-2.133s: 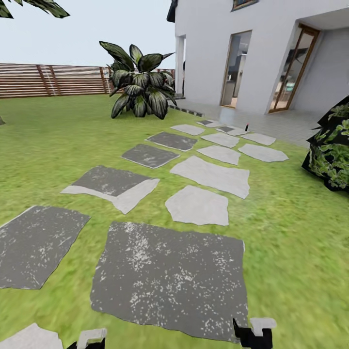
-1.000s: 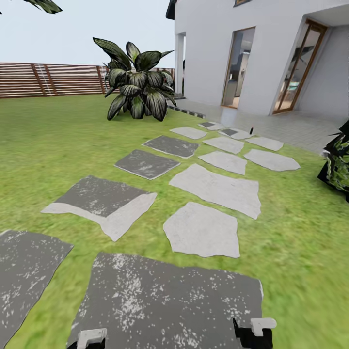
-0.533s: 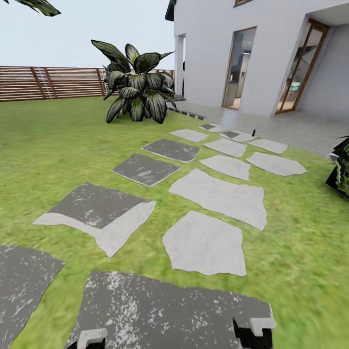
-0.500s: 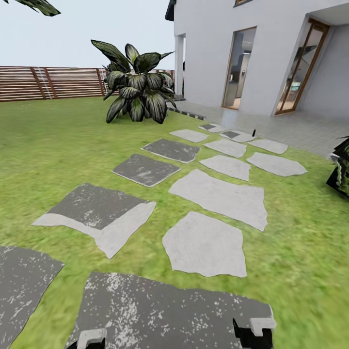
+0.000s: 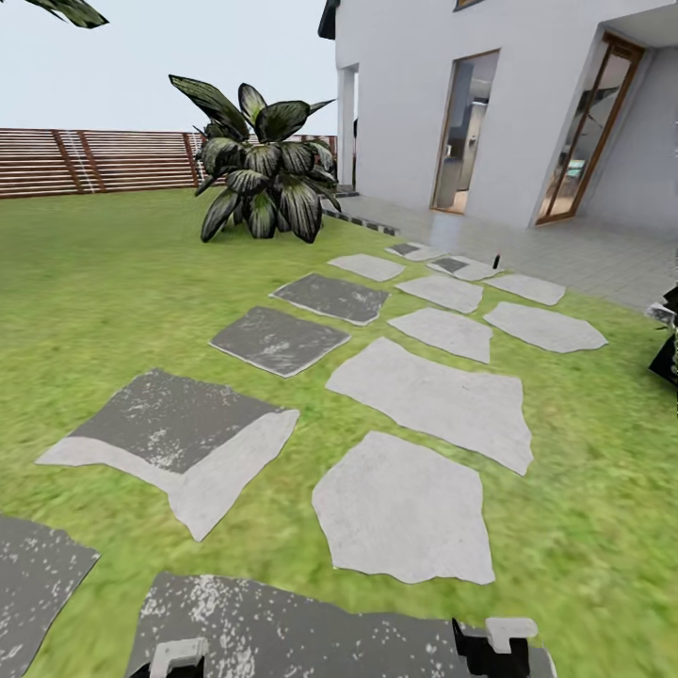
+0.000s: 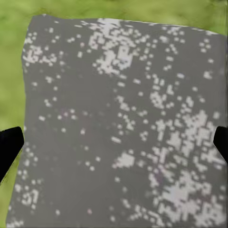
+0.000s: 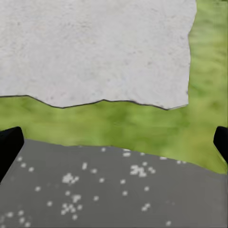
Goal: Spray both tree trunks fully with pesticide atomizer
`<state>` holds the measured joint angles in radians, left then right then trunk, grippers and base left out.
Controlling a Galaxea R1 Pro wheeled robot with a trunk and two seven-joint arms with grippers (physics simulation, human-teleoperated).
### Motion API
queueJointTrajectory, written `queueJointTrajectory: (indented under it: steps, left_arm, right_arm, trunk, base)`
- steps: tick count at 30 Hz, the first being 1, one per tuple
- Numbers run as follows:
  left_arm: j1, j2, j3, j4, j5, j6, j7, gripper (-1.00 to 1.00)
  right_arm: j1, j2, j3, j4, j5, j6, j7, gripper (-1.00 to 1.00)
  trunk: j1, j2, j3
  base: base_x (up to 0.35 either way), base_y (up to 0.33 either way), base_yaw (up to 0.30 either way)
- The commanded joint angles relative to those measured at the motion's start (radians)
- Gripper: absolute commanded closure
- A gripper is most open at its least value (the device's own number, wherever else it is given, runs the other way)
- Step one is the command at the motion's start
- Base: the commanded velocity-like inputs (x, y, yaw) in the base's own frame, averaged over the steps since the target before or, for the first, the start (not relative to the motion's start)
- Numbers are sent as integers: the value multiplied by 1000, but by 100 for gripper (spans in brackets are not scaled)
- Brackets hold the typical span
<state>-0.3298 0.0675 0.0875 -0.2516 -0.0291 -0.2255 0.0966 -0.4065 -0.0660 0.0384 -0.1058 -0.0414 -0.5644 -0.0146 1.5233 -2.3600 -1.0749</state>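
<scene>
Across the lawn (image 5: 113,282) of the garden, a path of grey and pale stepping stones (image 5: 428,400) runs from near centre to the far patio of the white house (image 5: 527,104). Small dark upright object (image 5: 496,258) at the path's far end; too small to identify. Broad-leaf plant (image 5: 264,165) far left of path; slat fence (image 5: 94,160) behind it. Left gripper (image 6: 114,142) over a dark speckled stone (image 6: 123,118), fingers (image 6: 9,142) well apart. Right gripper (image 7: 114,142) over a dark slab (image 7: 114,190) and a pale stone (image 7: 95,47) with a grass strip between them; fingers (image 7: 9,147) apart, nothing held. Dark shrub (image 5: 667,339) at right edge.
</scene>
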Motion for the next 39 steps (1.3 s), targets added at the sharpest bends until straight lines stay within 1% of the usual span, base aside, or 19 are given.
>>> queueJointTrajectory:
  steps: [1,10,39]
  left_arm:
    - [0,0,0,0,0,0,0,-100]
    - [0,0,0,0,0,0,0,-100]
    - [0,0,1,0,1,0,0,-100]
  right_arm:
    - [0,0,0,0,0,0,0,-100]
    - [0,1,0,0,0,0,-1,-100]
    - [0,2,0,0,0,0,-1,-100]
  trunk:
    - [0,0,0]
    - [0,0,0]
    - [0,0,0]
  base:
    - [340,0,-151]
    - [340,0,-196]
    - [340,0,-5]
